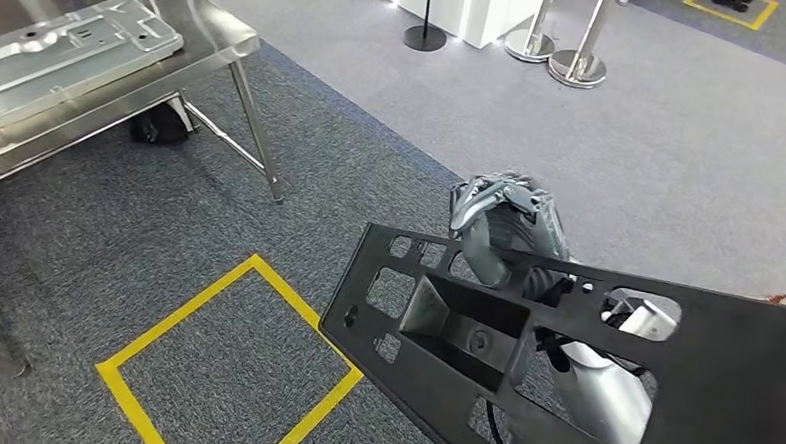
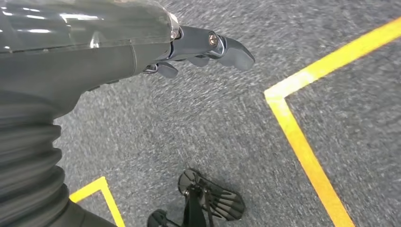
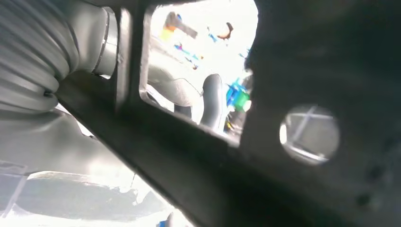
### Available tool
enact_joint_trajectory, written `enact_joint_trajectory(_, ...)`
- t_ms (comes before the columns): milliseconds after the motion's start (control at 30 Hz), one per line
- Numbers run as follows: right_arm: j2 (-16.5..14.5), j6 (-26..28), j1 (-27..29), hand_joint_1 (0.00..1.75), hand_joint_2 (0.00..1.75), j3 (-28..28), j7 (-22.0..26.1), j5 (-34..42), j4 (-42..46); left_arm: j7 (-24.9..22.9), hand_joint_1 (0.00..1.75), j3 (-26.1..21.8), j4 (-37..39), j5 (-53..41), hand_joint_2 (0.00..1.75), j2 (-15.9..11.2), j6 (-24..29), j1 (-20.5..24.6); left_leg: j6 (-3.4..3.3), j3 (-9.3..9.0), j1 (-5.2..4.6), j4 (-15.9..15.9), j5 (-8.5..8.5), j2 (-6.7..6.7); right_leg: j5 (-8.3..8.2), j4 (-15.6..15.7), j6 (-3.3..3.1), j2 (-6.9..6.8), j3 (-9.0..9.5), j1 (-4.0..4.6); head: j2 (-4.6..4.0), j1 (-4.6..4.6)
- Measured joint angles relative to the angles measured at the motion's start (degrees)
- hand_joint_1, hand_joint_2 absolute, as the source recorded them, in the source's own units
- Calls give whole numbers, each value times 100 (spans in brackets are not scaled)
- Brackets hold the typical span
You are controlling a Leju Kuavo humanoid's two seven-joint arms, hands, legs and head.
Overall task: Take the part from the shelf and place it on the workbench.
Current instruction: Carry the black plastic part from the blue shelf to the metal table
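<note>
Black plastic fills the near right of the head view: the part (image 1: 523, 358), a flat panel with cut-out windows and a boxed recess, is carried tilted above the floor, well apart from the bench. The right hand (image 1: 504, 227) grips its upper edge, fingers curled over the rim, with the silver forearm visible through the openings behind it. In the right wrist view the same part (image 3: 265, 156) lies close across the lens, a rectangular window and a round hole cut through it.

The left hand (image 2: 189, 47) hangs over the carpet holding nothing, its dark fingers loosely apart and slightly bent.

Below and to the left of the part, a square of yellow tape (image 1: 233, 360) marks the dark grey carpet (image 1: 118, 240). Beyond it, at the far left, stands the steel bench (image 1: 217, 34) on slim legs, with a pressed silver metal panel (image 1: 66, 53) lying flat on top. A dark object sits on the floor under it, too shadowed to identify. Farther off, on lighter carpet, stand chrome barrier posts (image 1: 567, 49) and a black round-based stand (image 1: 425, 28) beside a white block.
</note>
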State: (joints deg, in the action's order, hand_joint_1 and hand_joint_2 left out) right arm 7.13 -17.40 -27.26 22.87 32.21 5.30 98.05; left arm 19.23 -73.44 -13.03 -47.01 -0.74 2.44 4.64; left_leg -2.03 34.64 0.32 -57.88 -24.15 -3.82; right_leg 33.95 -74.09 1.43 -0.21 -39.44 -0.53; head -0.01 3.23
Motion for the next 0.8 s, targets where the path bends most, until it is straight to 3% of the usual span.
enact_joint_trajectory(33, -45, 18, -64, 175, 175, 39, -8, -6, -95, 1, 0, 11, 0, -15, 175, 0, -11, -4, 8, -1, -1, -17, -3, -89, -223, 307, -20, 49, 116, -2, 0, 0)
enact_joint_trajectory(100, -127, 48, -211, 175, 175, 116, -21, -21, -245, 6, 0, 39, 0, -40, 175, 3, -36, 3, 41, 25, 1, -62, -12, -247, -620, 1101, -58, 363, 430, -25, 0, -1)
enact_joint_trajectory(167, -208, 55, -325, 175, 175, 193, -64, -31, -364, 11, 0, 68, 0, -52, 175, -2, -53, 23, 107, 94, 19, -83, 0, -403, -734, 1498, -76, 612, 571, -37, 0, -1)
enact_joint_trajectory(200, -256, 54, -376, 175, 175, 241, -101, -36, -417, 13, 0, 79, 0, -62, 175, -5, -57, 24, 153, 127, 31, -77, 17, -487, -724, 1531, -91, 612, 576, -31, 0, 0)
enact_joint_trajectory(233, -313, 49, -431, 175, 175, 298, -150, -44, -458, 13, 0, 85, 0, -74, 175, -14, -61, 13, 193, 151, 45, -60, 34, -548, -733, 1550, -117, 532, 580, -30, 1, 1)
enact_joint_trajectory(267, -378, 41, -493, 175, 175, 368, -202, -58, -497, 14, 0, 91, 1, -86, 175, -17, -66, -3, 227, 169, 44, -71, 28, -488, -745, 1583, -153, 453, 598, -32, 0, 1)
enact_joint_trajectory(300, -448, 35, -559, 175, 175, 444, -260, -73, -527, 16, 0, 97, 2, -97, 175, -20, -69, -10, 255, 215, 33, -155, -26, -335, -757, 1618, -190, 368, 621, -41, 0, 1)
enact_joint_trajectory(367, -587, 24, -677, 175, 175, 620, -363, -119, -599, 28, 0, 107, 4, -108, 175, -23, -84, 19, 298, 474, 15, -693, -314, 95, -762, 1664, -244, 169, 667, -31, -1, 2)
enact_joint_trajectory(433, -699, 11, -754, 175, 175, 803, -451, -165, -691, 45, 0, 116, 4, -137, 175, -24, -118, 60, 336, 847, 31, -1437, -617, 278, -738, 1666, -272, -41, 683, -1, 0, 2)
enact_joint_trajectory(467, -744, 0, -772, 175, 175, 890, -479, -184, -736, 51, 0, 122, 4, -156, 175, -23, -141, 60, 350, 946, 41, -1629, -649, 306, -723, 1665, -278, -138, 689, 8, 0, 2)
enact_joint_trajectory(500, -788, -19, -786, 175, 175, 979, -501, -212, -779, 56, 0, 132, 4, -179, 175, -23, -160, 51, 359, 926, 49, -1591, -571, 328, -707, 1663, -276, -228, 699, 15, 0, 2)
enact_joint_trajectory(567, -868, -62, -831, 175, 175, 1165, -521, -291, -838, 69, 0, 154, 4, -207, 175, -28, -180, 36, 358, 566, 51, -915, -210, 474, -662, 1658, -254, -389, 740, 27, 1, 2)
enact_joint_trajectory(633, -938, -93, -902, 175, 175, 1366, -553, -362, -871, 85, 0, 178, 4, -216, 175, -33, -193, 54, 299, 205, 0, -231, 7, 734, -613, 1648, -209, -522, 776, 72, 0, 1)
enact_joint_trajectory(667, -971, -100, -940, 175, 175, 1469, -579, -385, -881, 91, 0, 190, 4, -217, 175, -33, -198, 62, 256, 138, -23, -84, 19, 808, -594, 1645, -186, -580, 789, 96, 1, 0)
enact_joint_trajectory(733, -1051, -95, -1019, 175, 175, 1665, -644, -409, -894, 96, 0, 209, 4, -214, 175, -33, -201, 60, 165, 144, -33, -57, -6, 720, -563, 1647, -137, -690, 812, 117, 1, -1)
enact_joint_trajectory(767, -1095, -81, -1060, 175, 175, 1751, -680, -408, -898, 97, 0, 212, 4, -211, 175, -33, -201, 52, 135, 138, -24, -48, -6, 655, -531, 1626, -105, -667, 825, 105, 0, -1)
enact_joint_trajectory(800, -1136, -64, -1106, 175, 175, 1822, -710, -387, -902, 98, 0, 213, 4, -208, 175, -33, -201, 52, 105, 128, -13, -37, -3, 590, -462, 1538, -76, -558, 801, 89, 1, -1)
